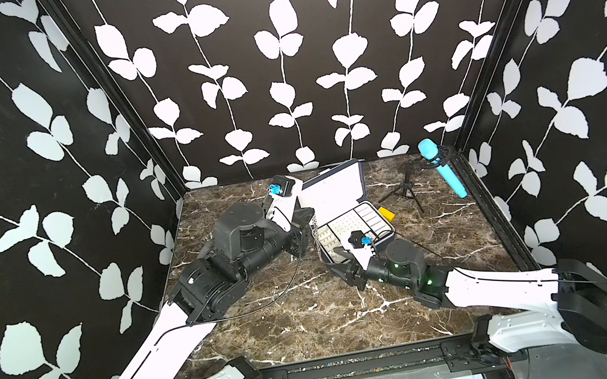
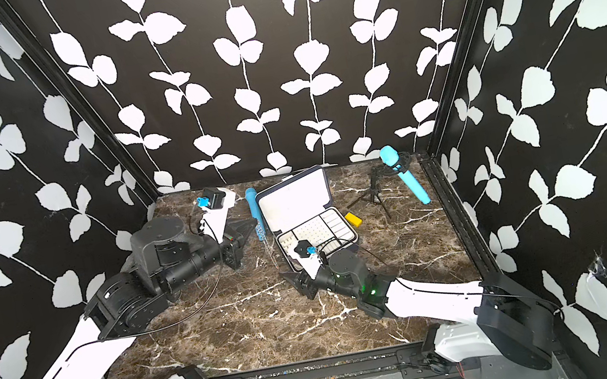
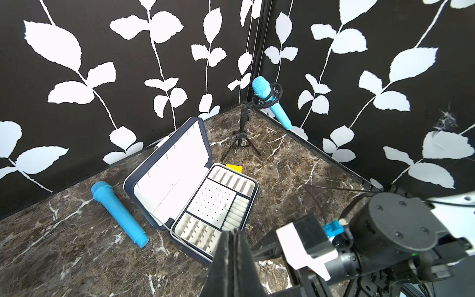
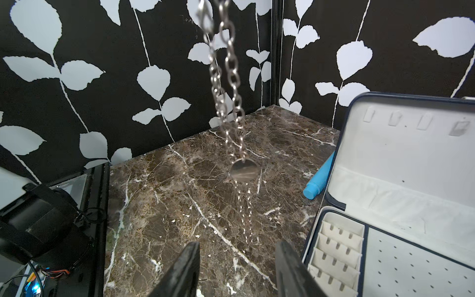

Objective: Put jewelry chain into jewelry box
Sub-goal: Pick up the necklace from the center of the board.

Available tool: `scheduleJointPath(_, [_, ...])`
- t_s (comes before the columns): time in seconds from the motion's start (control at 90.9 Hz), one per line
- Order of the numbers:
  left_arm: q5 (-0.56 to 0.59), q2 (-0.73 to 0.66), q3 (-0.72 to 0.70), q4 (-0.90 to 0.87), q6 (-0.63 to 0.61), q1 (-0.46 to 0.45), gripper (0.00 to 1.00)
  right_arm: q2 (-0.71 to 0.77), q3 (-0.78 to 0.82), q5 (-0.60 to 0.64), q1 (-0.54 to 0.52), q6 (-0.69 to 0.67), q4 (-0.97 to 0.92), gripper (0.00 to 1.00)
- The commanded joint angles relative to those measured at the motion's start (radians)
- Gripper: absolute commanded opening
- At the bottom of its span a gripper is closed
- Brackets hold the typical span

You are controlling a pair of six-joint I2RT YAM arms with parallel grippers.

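Hanging jewelry chain (image 1: 318, 238) left of jewelry box (image 1: 331, 190); block (image 1: 387, 213) right; microphone stand (image 1: 405, 190) behind-right.

The chain (image 4: 243, 171) is running off the right wrist picture's edge, links blurring; the box (image 4: 411, 159) is being cropped there. You're seeing the left gripper (image 3: 232, 239) hiding its grip.

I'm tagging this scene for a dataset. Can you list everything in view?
box: 1, navy with white lining, open, mid-table
chain: 1, silvery, hanging beside box
block: 1, yellow, on table right of box
stand: 1, black, far right corner
microphones: 2, blue, one lying by the lid, one on stand
table: 1, brown marble
left gripper: 1, black, shut on chain
right gripper: 1, black, open, by chain's lower end
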State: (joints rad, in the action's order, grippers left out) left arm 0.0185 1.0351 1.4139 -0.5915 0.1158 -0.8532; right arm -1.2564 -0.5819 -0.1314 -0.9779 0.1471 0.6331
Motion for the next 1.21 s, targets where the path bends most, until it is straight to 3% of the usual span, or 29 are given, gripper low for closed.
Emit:
scheduleJointPath(0.0, [-0.013,-0.001,0.038,0.020,0.006,-0.004,0.00,-0.003,-0.045,0.019,-0.009,-0.022,0.076,0.46])
scheduleJointPath(1.199, [-0.037,0.005,0.049,0.021,0.018,-0.004,0.00,-0.054,-0.123,0.033,-0.009,-0.052,0.045,0.22])
